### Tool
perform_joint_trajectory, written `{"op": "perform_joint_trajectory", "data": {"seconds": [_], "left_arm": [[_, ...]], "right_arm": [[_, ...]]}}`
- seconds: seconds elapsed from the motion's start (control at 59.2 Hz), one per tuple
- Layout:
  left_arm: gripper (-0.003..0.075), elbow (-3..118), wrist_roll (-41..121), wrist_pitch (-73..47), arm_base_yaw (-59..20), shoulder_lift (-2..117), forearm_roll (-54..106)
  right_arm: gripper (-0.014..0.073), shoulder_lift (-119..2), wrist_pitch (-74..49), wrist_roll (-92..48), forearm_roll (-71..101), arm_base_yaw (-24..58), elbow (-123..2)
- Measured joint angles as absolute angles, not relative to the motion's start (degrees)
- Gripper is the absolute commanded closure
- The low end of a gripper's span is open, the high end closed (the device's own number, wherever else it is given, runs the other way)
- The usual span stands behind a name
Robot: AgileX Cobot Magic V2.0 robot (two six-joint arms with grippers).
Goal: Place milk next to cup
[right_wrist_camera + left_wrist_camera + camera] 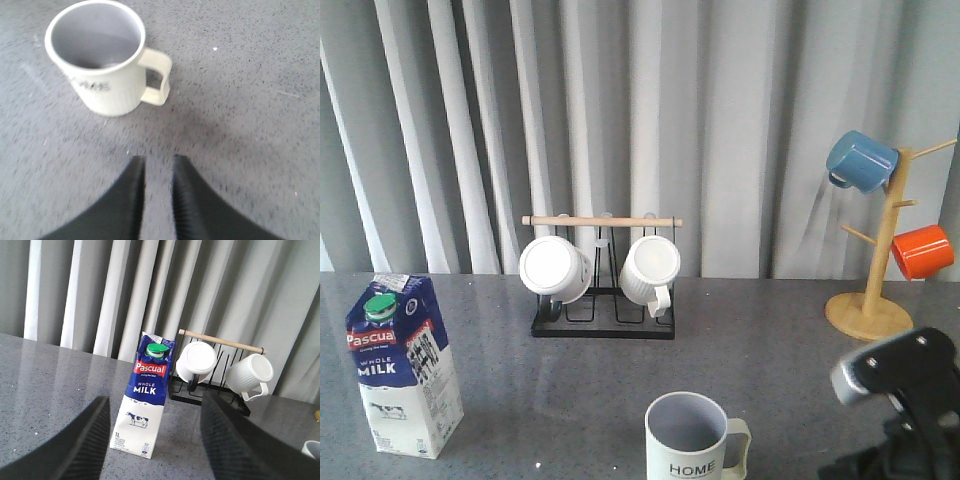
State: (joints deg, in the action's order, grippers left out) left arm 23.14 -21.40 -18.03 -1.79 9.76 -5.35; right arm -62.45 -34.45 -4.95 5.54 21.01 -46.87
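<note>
On a speckled grey table point(570, 380) before grey curtains point(620, 120), a "Pascual WHOLE MILK" carton point(402, 365) stands lower left, the "HOME" cup point(690, 440) bottom centre; left gripper point(155, 440) spread, right gripper point(159, 197) nearly pressed together, empty.

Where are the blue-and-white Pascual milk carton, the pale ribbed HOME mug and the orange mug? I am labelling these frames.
Blue-and-white Pascual milk carton point(145, 402): left wrist view, on its front panel.
Pale ribbed HOME mug point(686, 455): front view, on its outer wall.
Orange mug point(923, 251): front view, on its side.
</note>
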Motion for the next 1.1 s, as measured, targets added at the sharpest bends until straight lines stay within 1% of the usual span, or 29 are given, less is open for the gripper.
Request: {"op": "perform_joint_trajectory", "data": {"seconds": [0.169, 0.304, 0.456, 0.574, 0.844, 0.996, 1.097], "left_arm": [[0.0323, 23.14, -21.40, -18.03, -1.79, 9.76, -5.35], [0.0323, 23.14, -21.40, -18.03, -1.79, 9.76, -5.35], [0.0321, 24.34, -21.40, -19.47, -1.79, 10.39, -5.35], [0.0296, 28.82, -19.29, -23.35, -1.79, 14.23, -5.35], [0.0159, 49.90, -4.38, -36.03, -1.79, 29.74, -2.30], [0.0155, 62.90, 0.76, -45.60, -1.79, 40.46, 0.63], [0.0155, 73.02, 2.02, -53.98, -1.79, 48.26, 1.56]], "right_arm": [[0.0602, -50.12, -35.29, -6.65, 5.03, 21.01, -34.77], [0.0602, -43.16, -35.81, -6.97, 2.00, 21.01, -27.56], [0.0602, -38.33, -35.92, -6.97, -1.24, 21.01, -24.00], [0.0602, -36.98, -35.98, -6.48, -1.98, 21.01, -23.63], [0.0602, -36.85, -35.92, -5.67, -2.16, 21.01, -23.58], [0.0602, -36.85, -35.92, -4.75, -2.16, 21.01, -23.58], [0.0602, -36.85, -35.87, -4.11, -2.16, 21.01, -23.58]]}}
